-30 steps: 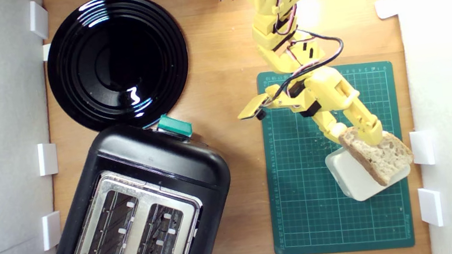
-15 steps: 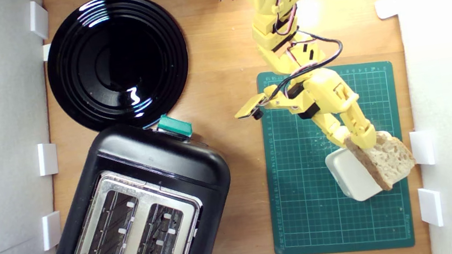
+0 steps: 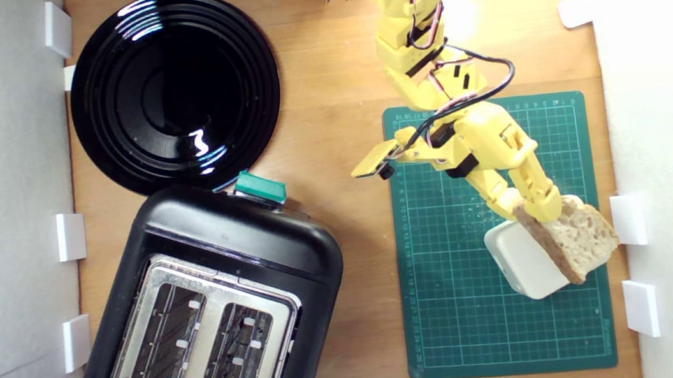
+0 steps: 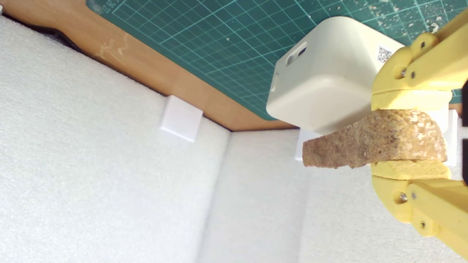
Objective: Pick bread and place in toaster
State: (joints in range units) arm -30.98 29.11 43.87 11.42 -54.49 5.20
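The bread (image 3: 577, 240), a rustic slice with holey crumb and a darker crust, is clamped between the yellow gripper's (image 3: 535, 211) two fingers at the exterior view's right. It is tilted up on edge over the rounded white block (image 3: 522, 259). In the wrist view the bread (image 4: 373, 144) shows its crust edge, squeezed in the gripper (image 4: 411, 134), with the white block (image 4: 325, 73) just behind it. The black toaster (image 3: 204, 314) with a silver top, two open slots and a teal lever knob (image 3: 259, 187) stands at the exterior view's lower left, well apart from the gripper.
A green cutting mat (image 3: 450, 278) lies under the white block on the wooden table (image 3: 330, 87). A round black plate (image 3: 173, 90) sits beyond the toaster. White foam walls (image 3: 667, 110) with small white brackets (image 3: 629, 220) stand close beside the bread.
The gripper has turned the slice from lying flatter over the white block to standing more on edge, and shifted slightly away from the arm's base. Between the last two frames little has moved.
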